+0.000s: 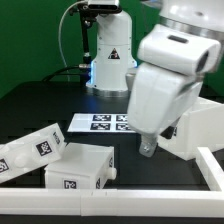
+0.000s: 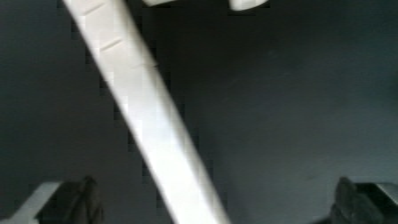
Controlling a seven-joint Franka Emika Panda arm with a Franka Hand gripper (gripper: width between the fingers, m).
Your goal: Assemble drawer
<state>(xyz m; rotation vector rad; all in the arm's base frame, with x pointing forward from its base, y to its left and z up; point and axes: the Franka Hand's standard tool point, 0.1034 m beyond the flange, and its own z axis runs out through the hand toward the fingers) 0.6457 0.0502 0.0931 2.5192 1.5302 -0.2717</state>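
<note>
Two trays (image 1: 84, 168) lie loose at the exterior view's left, well apart from the casing (image 1: 203, 128) at its right. We judge neither is slotted in yet, so both insertions remain. Our gripper (image 1: 148, 148) hangs between them, jaws spread wide and empty, above the rail (image 2: 151, 120).

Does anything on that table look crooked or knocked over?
Only slightly: the left tray lies skewed, at an angle to the second tray and the border rail. They look like loose parts not yet assembled; nothing looks broken or spilled.
</note>
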